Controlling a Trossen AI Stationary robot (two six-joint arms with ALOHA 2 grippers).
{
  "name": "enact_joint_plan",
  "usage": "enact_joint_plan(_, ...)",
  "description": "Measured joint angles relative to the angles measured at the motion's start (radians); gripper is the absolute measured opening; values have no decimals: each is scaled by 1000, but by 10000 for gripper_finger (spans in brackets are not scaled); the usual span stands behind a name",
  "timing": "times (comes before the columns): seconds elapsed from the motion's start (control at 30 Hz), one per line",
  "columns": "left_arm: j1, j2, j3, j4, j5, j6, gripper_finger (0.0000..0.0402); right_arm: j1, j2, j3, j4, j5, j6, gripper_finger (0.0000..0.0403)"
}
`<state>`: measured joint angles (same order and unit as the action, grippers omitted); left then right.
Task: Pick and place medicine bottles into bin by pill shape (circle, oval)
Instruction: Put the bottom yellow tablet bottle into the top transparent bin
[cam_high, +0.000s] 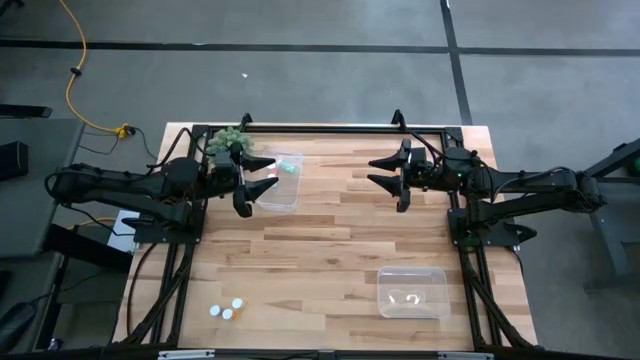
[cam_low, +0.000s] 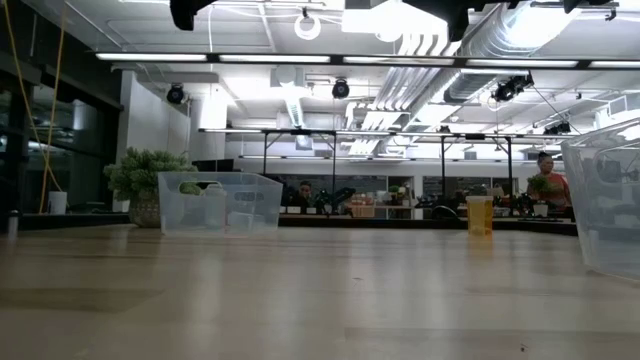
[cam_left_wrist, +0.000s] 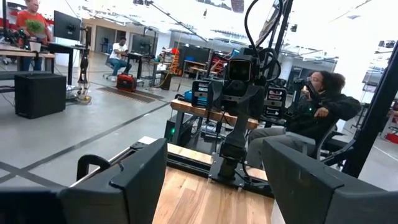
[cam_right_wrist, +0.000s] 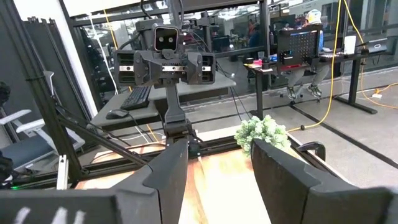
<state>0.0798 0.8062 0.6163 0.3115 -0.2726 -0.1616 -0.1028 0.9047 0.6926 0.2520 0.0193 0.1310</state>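
Observation:
Three small white medicine bottles (cam_high: 228, 309) stand close together on the wooden table near its front left corner. In the low view a yellow-orange bottle (cam_low: 480, 215) stands upright farther back. One clear bin (cam_high: 279, 182) sits at the far left with a teal item (cam_high: 288, 168) inside. A second clear bin (cam_high: 412, 292) sits at the near right with small white things in it. My left gripper (cam_high: 255, 186) hovers open, high beside the far-left bin. My right gripper (cam_high: 380, 172) hovers open at the far right, facing the left one. Neither holds anything.
A green spiky ball plant (cam_high: 228, 142) stands at the far left corner behind the left gripper. A black frame rail (cam_high: 330, 128) runs along the table's far edge. Bare wood (cam_high: 330, 240) lies between the two bins. People sit at desks in the room beyond.

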Motion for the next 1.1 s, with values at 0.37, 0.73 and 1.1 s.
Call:
enact_joint_plan(0.37, -24, 0, 0, -6, 0, -19, 250, 0, 0, 0, 0, 0, 0, 170)
enact_joint_plan(0.73, -286, 114, 225, -559, -52, -58, 250, 0, 0, 0, 0, 0, 0, 170)
enact_joint_plan(1.1, -631, 353, 369, -1045, -38, -498, 250, 0, 0, 0, -20, 0, 0, 170)
